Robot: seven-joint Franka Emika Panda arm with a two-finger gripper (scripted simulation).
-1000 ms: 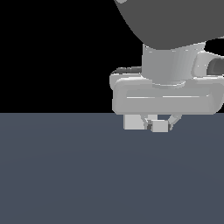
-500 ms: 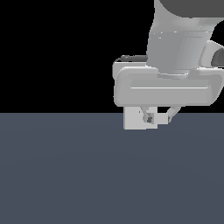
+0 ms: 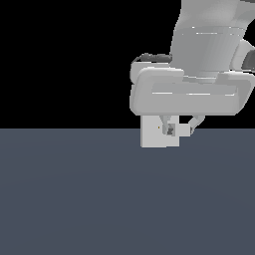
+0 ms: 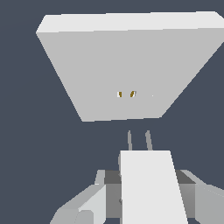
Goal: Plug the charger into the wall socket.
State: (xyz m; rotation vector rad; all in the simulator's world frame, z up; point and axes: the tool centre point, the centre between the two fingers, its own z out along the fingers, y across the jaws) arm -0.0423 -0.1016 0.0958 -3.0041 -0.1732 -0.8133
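The wall socket [image 4: 127, 65] is a flat white square plate with two small yellowish holes [image 4: 126, 94] at its centre; in the exterior view the wall socket [image 3: 152, 138] stands upright under the hand. My gripper [image 4: 151, 194] is shut on the charger [image 4: 151, 183], an off-white block whose two thin prongs [image 4: 139, 140] point at the plate and stop a short way from it. The prongs line up slightly off the holes. In the exterior view my gripper [image 3: 182, 127] holds the charger [image 3: 184, 130] just beside the plate's face.
A flat dark grey-blue floor [image 3: 99, 199] spreads below the socket, with black background above it. The large grey hand and wrist [image 3: 189, 94] cover the plate's top edge in the exterior view.
The hand has risen in the exterior view and looks slightly smaller, carrying the charger with it. The socket plate has stayed in place and the grip has not changed.
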